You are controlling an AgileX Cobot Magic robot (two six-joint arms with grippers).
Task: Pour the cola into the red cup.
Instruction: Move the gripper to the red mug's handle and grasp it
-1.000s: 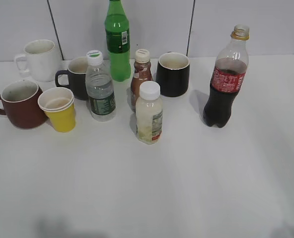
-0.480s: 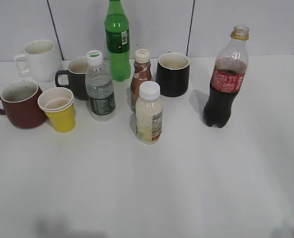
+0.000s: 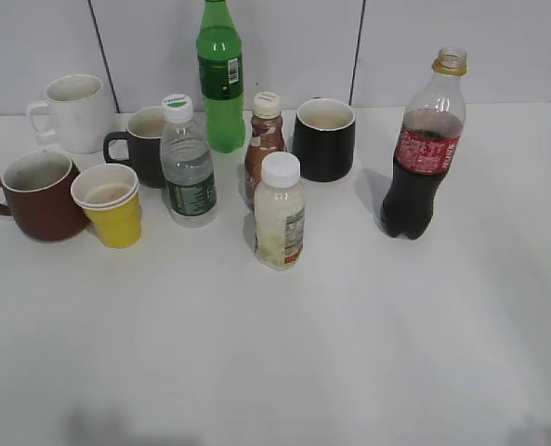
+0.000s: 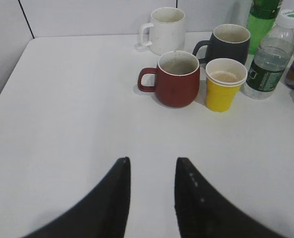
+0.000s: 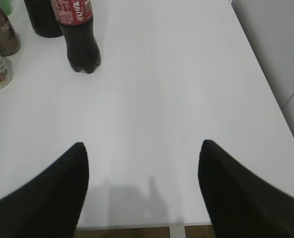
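Neither arm appears in the exterior view; each shows only in its own wrist view. The left gripper (image 4: 151, 171) hangs above bare table (image 4: 62, 109), its two dark, curved fingers (image 4: 118, 198) a narrow gap apart and holding nothing. The right gripper (image 5: 143, 158) also hovers over the table near its front edge, its matte black fingers (image 5: 62, 188) spread wide and empty.

The cola (image 3: 422, 149) stands upright on the right side of the smooth white table (image 3: 349, 353), well apart from the other drinks: a tall clear plastic bottle with a red label, a yellowish neck ring, no cap, and dark liquid filling its lower part. The red cup (image 3: 38, 195), a rounded maroon ceramic mug with a pale speckled inside, sits at the far left with its handle turned outward. Just beside it stands a yellow paper cup (image 3: 111, 204), and behind them a white mug (image 3: 71, 111) and a dark mug (image 3: 143, 144).
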